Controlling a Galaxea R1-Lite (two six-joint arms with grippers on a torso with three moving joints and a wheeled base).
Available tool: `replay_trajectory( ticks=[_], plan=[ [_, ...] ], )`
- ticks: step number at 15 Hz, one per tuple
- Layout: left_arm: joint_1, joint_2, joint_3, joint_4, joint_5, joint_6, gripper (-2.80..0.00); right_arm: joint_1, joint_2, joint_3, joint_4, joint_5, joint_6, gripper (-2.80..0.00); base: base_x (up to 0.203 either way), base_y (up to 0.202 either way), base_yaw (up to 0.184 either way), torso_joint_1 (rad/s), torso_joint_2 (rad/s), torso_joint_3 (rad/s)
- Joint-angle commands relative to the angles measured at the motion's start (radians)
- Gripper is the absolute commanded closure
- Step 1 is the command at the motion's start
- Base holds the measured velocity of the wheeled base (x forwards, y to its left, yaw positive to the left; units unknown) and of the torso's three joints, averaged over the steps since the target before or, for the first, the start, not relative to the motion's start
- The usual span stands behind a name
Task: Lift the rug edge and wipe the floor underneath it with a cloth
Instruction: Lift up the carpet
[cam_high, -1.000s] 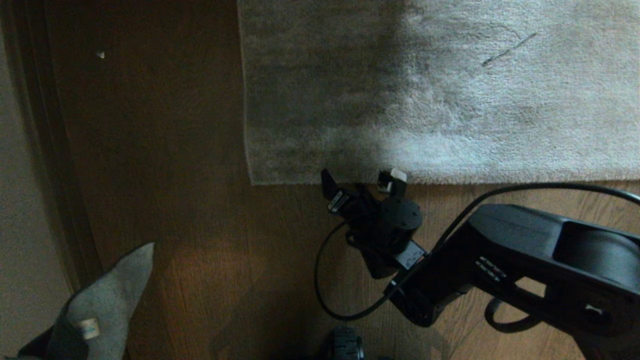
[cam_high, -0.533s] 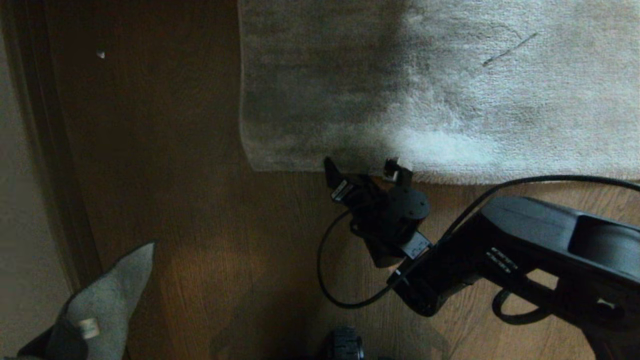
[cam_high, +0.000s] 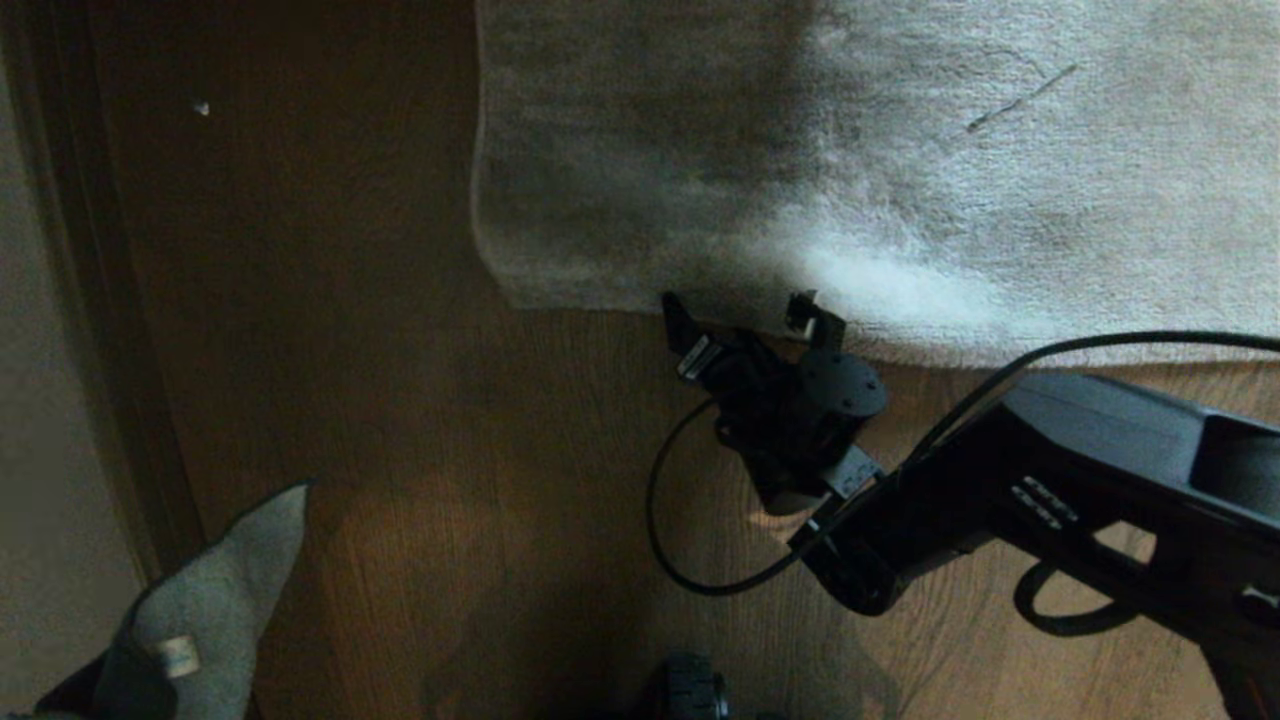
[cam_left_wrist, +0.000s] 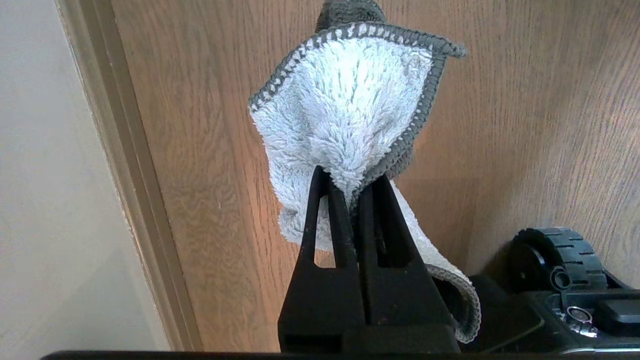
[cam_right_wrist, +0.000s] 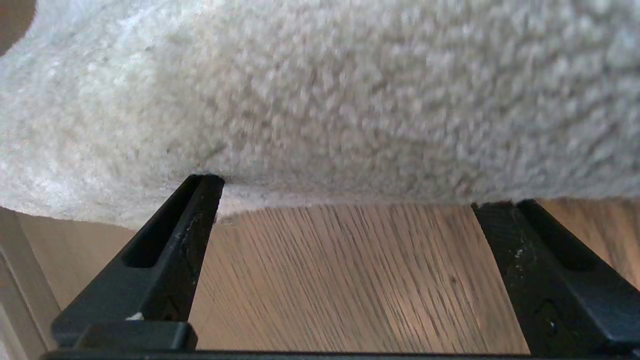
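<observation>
The right gripper (cam_high: 745, 318), spread wide, has pushed the rug edge (cam_high: 600, 295) back; the left gripper (cam_left_wrist: 350, 192) clamps the cloth (cam_left_wrist: 345, 105).

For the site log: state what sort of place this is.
Probably a room in a home. A large plush rug lies on wood-grain plank floor, and a pale wall with a skirting board runs along the robot's left side. No furniture is in view.
</observation>
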Motion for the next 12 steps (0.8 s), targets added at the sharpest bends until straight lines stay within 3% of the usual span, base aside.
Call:
replay_trajectory(
  ticks=[1, 12],
  plan=[
    [0.0, 0.0, 0.0, 0.0, 0.0, 0.0, 0.0, 0.0, -0.036, 0.004, -0.051, -0.004, 0.002, -2.8, 0.0, 0.0, 0.0, 0.0, 0.0, 0.0],
    [0.0, 0.0, 0.0, 0.0, 0.0, 0.0, 0.0, 0.001, -0.203, 0.144, -0.051, 0.003, -0.032, -2.8, 0.0, 0.0, 0.0, 0.0, 0.0, 0.0]
  ],
)
